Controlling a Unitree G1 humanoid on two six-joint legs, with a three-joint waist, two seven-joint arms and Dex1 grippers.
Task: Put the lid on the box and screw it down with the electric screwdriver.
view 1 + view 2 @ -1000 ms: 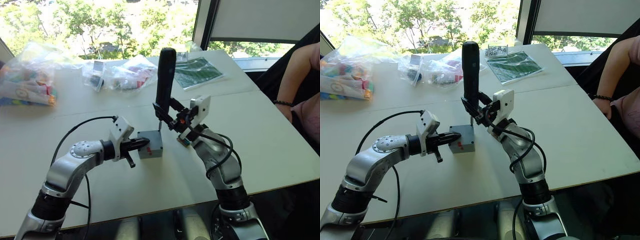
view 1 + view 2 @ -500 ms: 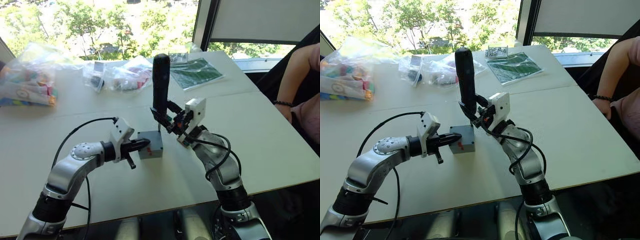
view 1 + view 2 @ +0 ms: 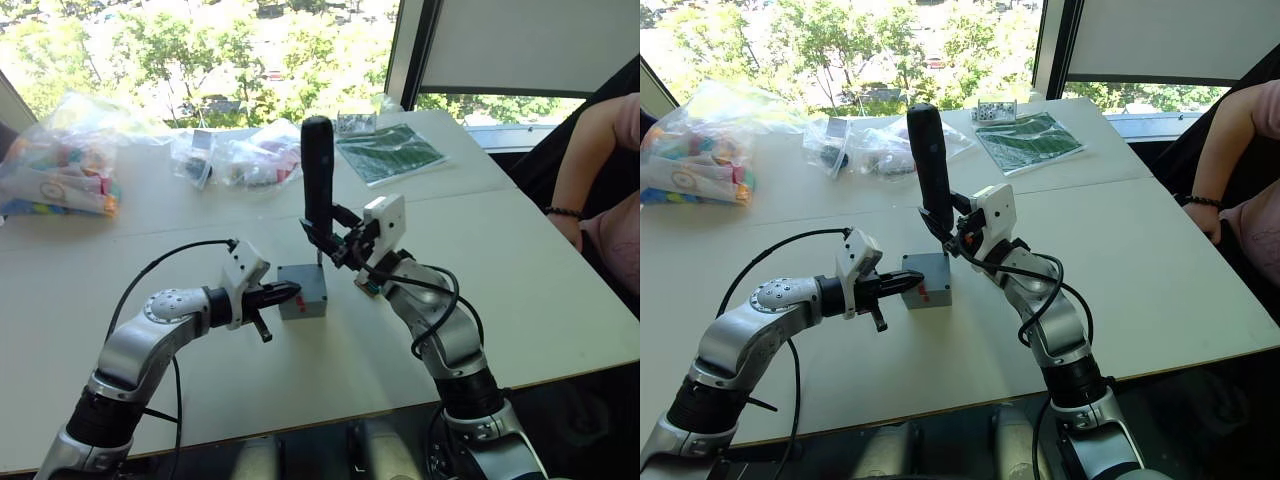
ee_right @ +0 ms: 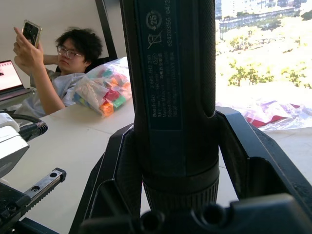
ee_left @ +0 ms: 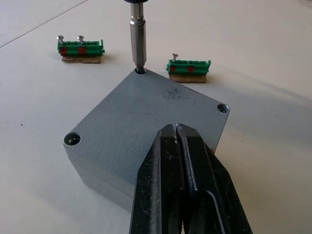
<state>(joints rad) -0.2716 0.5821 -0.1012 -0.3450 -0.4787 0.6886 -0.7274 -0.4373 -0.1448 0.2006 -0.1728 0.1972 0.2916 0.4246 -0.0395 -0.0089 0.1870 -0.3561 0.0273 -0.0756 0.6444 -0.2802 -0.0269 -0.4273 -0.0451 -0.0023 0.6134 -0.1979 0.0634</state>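
Note:
The grey box [image 3: 305, 298] stands mid-table with a small red mark on its near side. The lid [image 5: 151, 117] lies on top of it, with a screw sunk in one corner hole [image 5: 72, 140]. My left gripper [image 5: 176, 128] is shut, and its tips rest on the lid. My right gripper [image 3: 327, 235] is shut on the electric screwdriver [image 3: 317, 180], which it holds upright. The screwdriver's metal bit [image 5: 138, 41] stands in the lid's far corner hole.
Two green terminal strips [image 5: 80, 48] [image 5: 188, 67] carrying screws lie just beyond the box. Bags of parts [image 3: 62, 160] [image 3: 245, 152] and a green sheet [image 3: 390, 146] sit at the back. A person's arm [image 3: 590, 170] is at the right table edge.
The screwdriver has come down a little and tipped from a right lean to upright, with its bit at the box's far corner. The left gripper has stayed against the box.

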